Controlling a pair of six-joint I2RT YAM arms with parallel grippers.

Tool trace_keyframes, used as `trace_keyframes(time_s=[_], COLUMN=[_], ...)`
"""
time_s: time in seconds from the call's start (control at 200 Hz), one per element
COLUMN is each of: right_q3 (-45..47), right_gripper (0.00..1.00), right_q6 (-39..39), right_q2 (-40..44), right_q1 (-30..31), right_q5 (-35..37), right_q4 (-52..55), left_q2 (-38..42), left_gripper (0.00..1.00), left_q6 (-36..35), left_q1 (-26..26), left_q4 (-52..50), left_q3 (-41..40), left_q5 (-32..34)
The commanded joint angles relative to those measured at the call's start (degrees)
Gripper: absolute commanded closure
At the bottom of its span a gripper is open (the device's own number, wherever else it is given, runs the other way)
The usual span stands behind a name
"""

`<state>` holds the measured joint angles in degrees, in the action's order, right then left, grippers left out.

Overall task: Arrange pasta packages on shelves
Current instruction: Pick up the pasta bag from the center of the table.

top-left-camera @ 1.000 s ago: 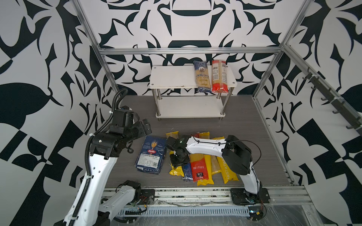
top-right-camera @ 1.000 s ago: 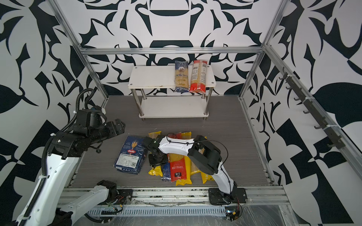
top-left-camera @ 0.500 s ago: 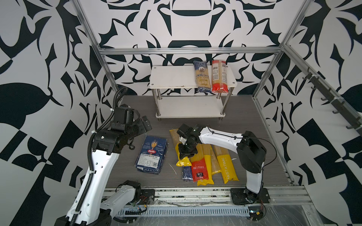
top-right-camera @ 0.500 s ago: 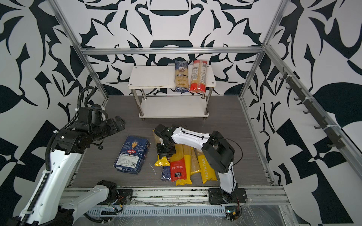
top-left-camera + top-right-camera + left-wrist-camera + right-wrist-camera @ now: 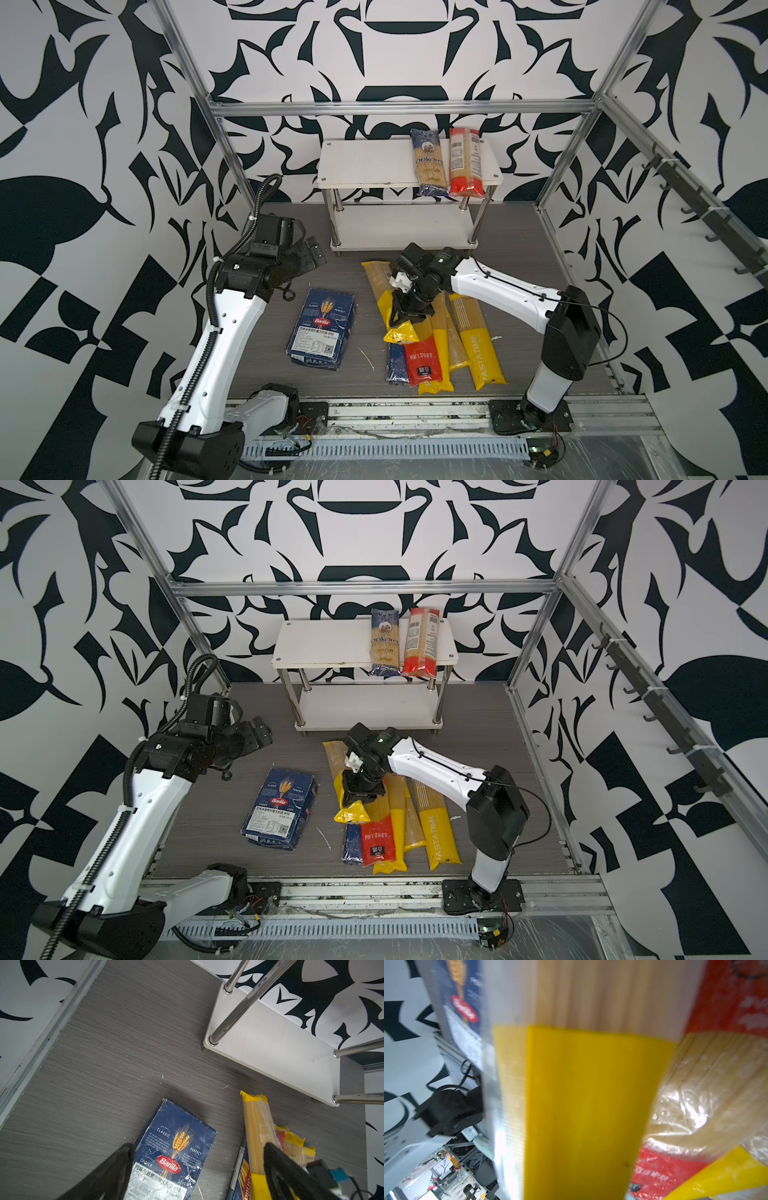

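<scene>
Pasta packages sit in three spots here. On the right half of the top board of the shelves (image 5: 365, 164), a blue Ankara bag (image 5: 428, 166) and a red-and-clear bag (image 5: 465, 166) lie side by side, touching. A wide blue Barilla pack (image 5: 322, 328) lies flat on the bench (image 5: 519, 249), on its own. To its right is a heap of long bags, among them a red bag (image 5: 422, 361), a yellow PASTATIME bag (image 5: 482, 353) and a dark blue bag (image 5: 392, 365), overlapping one another. The right gripper (image 5: 405, 313) is pinched tight across a yellow spaghetti bag (image 5: 376, 278) at the heap's left edge. It grips the bag near its solid yellow end, which sits over the dark blue bag. The bag's other end points toward the foot of the shelves, and I can't tell whether that end is clear of the bench. The left gripper (image 5: 197, 1148) hangs above the far end of the Barilla pack, its fingers spread wide and holding nothing.
</scene>
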<state>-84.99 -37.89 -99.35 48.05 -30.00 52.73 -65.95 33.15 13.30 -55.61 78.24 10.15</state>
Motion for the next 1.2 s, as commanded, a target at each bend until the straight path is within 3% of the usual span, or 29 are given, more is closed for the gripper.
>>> trace_keyframes(time_s=[0.0,0.665,1.2], right_q3=[-5.9,-14.3,-40.5], right_gripper=[1.00,1.00,1.00], right_q6=[4.3,6.2,10.0], right_q2=[5.4,14.4,9.5], right_q1=[-0.4,-2.1,-4.9], right_q5=[-3.4,-4.5,-4.5], right_q4=[-0.1,7.1,14.9], left_q2=[-0.9,0.2,1.8], left_gripper=[0.01,0.01,0.01], left_q6=[-0.5,3.9,5.1], left_q1=[-1.1,-2.3,-2.3], left_q4=[0.8,4.1,6.9], left_q3=[3.0,-1.2,-1.3], left_q5=[-0.6,-3.5,-7.0])
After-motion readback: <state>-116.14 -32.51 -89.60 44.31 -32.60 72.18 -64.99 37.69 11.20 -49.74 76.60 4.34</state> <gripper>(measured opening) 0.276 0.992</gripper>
